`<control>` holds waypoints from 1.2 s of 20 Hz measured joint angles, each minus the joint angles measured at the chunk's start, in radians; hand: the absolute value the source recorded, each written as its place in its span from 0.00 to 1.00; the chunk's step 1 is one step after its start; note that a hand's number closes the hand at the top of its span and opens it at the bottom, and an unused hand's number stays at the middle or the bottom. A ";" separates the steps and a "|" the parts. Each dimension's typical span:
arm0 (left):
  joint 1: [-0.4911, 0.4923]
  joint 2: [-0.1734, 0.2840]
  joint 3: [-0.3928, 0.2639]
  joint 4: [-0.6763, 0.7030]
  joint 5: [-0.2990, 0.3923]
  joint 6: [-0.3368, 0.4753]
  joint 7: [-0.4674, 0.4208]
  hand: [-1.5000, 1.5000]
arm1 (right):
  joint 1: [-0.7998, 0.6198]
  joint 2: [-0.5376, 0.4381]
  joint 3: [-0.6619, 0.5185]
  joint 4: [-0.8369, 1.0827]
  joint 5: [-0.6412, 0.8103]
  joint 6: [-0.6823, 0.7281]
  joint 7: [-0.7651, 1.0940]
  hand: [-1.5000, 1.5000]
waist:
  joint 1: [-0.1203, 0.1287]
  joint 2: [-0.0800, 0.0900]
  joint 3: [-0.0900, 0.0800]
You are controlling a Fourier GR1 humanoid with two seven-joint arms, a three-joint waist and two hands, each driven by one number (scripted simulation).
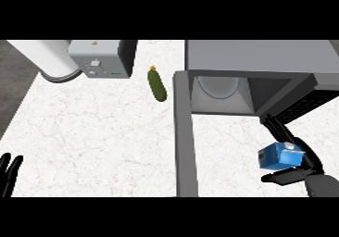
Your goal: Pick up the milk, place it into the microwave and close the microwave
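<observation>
A blue milk carton (pixel 281 156) sits within the open right robot hand (pixel 295 166), fingers stretched out along its far side and the thumb under its near side, on the white marble counter (pixel 97 139) near its front right corner. The carton is tilted, its white top turned toward the right edge. Just beyond it stands the grey microwave (pixel 261 60) at the back right of the counter, its cavity open and a pale round turntable plate (pixel 218 86) visible inside. The microwave door (pixel 185 139) is swung wide, running as a long grey bar from the oven toward the front edge, to the left of the carton. Farther left, a green cucumber (pixel 157 85) lies on the counter near the back edge, beside a silver toaster (pixel 100 59) and a white cylinder (pixel 49 58) in the back left corner. The left robot hand (pixel 7 173) rests at the front left corner, fingers straight and holding nothing.
</observation>
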 measured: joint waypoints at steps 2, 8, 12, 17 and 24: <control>0.000 0.004 0.005 -0.004 0.003 -0.001 0.004 0.00 | -0.004 0.008 0.011 0.007 -0.018 0.002 -0.002 0.00 | 0.000 -0.001 0.000; 0.006 0.004 0.012 -0.005 0.015 -0.007 0.004 0.00 | -0.006 0.040 0.045 0.007 -0.095 0.037 0.013 1.00 | -0.001 -0.002 0.000; 0.005 0.004 0.017 0.004 0.016 -0.010 -0.002 0.00 | -0.006 0.040 0.057 -0.004 -0.158 0.067 0.029 1.00 | -0.005 -0.003 0.000; 0.012 0.007 0.024 0.000 0.024 -0.015 0.001 0.00 | 0.008 0.026 0.093 -0.035 -0.222 0.119 0.071 1.00 | -0.007 -0.004 0.000; 0.028 0.007 0.048 0.001 0.034 -0.021 -0.007 0.00 | -0.001 0.084 0.032 -0.036 -0.332 -0.006 0.122 1.00 | -0.022 -0.010 -0.004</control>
